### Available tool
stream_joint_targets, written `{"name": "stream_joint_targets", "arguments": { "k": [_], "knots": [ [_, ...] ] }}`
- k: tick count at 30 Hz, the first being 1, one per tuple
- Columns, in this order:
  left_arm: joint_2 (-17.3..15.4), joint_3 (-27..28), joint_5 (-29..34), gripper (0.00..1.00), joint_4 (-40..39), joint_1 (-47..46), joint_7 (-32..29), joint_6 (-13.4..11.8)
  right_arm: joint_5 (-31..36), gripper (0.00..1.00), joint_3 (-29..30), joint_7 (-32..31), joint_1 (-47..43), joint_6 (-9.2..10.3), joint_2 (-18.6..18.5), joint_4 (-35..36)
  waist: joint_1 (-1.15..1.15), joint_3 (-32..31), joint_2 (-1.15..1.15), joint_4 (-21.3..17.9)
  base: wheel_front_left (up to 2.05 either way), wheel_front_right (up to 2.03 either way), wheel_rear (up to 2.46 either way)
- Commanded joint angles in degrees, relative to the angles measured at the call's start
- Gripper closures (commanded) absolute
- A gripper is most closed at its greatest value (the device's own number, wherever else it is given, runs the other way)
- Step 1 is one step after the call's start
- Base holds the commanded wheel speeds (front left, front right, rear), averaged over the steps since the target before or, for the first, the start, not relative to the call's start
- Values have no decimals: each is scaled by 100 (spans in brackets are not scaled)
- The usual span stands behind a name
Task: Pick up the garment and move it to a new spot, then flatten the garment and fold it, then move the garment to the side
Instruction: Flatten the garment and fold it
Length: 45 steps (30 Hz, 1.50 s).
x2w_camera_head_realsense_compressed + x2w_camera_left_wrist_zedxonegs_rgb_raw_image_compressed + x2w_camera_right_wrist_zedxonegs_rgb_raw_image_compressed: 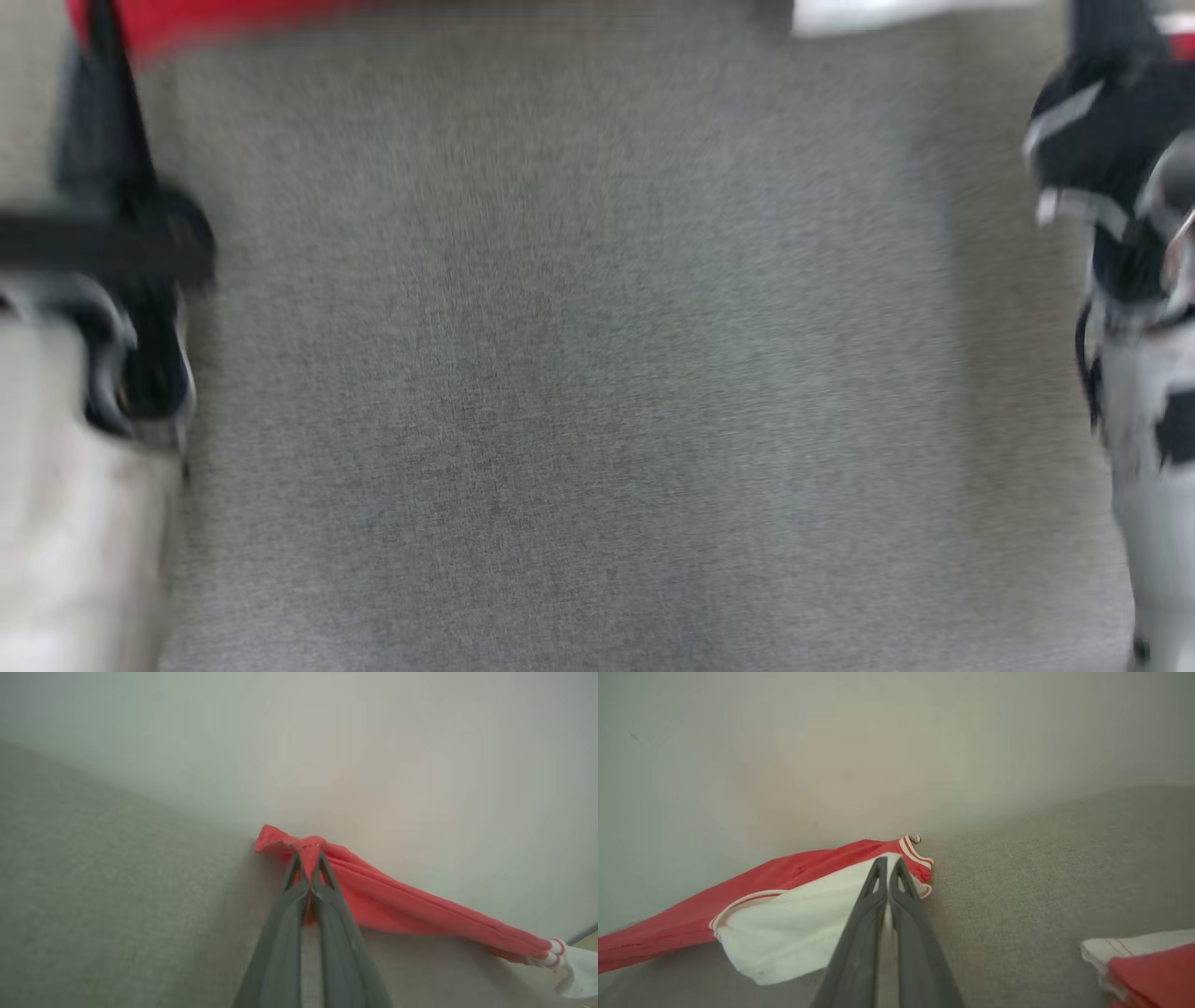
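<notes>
- The grey woven tabletop (pixel 597 373) ran up to a pale wall (pixel 327 742).
- The red-and-white garment (pixel 397 900) was stretched between the two grippers, close along the wall and low over the tabletop.
- A folded red-and-white pile (pixel 1143 961) lay apart from it, on the robot's right.
- The left gripper (pixel 308 858) had its fingers pinched on a red corner.
- The right gripper (pixel 888 864) had its fingers clamped on the white panel beside the striped trim.

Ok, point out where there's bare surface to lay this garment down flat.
The broad grey surface is bare from the near side up to the garment, which is stretched along the far side between the left gripper and right gripper. Crowded: that far strip, and off the right gripper's side, where folded red-and-white cloth lies.
</notes>
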State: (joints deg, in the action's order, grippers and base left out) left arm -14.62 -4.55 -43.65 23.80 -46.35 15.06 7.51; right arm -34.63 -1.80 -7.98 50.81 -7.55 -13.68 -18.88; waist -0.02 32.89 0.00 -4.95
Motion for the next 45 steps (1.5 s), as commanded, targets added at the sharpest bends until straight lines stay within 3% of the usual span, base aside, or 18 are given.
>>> {"name": "stream_joint_targets", "arguments": {
  "k": [1, 9, 18, 31, 39, 45],
  "knots": [
    [-117, -68, -36, 100, 99, 334, 8, -11, 262, 100, 8, -250, -417, 16, -108, 182, 2, -876, 0, -192, 0, 0, 0],
    [-134, -244, -180, 100, 462, 1282, -118, -15, 831, 100, 562, -1632, -1945, 17, 95, 1110, 2, -1566, 0, -298, 0, 0, 0],
    [63, -407, -309, 100, 124, 2392, -97, -56, 1126, 100, 1211, -3042, -3484, 17, 601, 2354, 2, -2075, 0, -233, 0, 0, 0],
    [96, -687, 61, 100, -742, 3910, -263, -846, 1393, 100, 1620, -3379, -4611, 17, 990, 2759, 2, -2374, 0, -15, 0, 0, 0],
    [-99, -914, 340, 100, -1123, 4566, -541, -1194, 1706, 100, 1545, -3847, -5019, 17, 956, 2690, 2, -2527, 0, 49, 0, 0, 0],
    [-291, -1171, 524, 100, -1245, 4861, -974, -1388, 1799, 100, 1494, -4554, -5365, 17, 840, 2705, 2, -2630, 0, 72, 0, 0, 0]
  ]
}}
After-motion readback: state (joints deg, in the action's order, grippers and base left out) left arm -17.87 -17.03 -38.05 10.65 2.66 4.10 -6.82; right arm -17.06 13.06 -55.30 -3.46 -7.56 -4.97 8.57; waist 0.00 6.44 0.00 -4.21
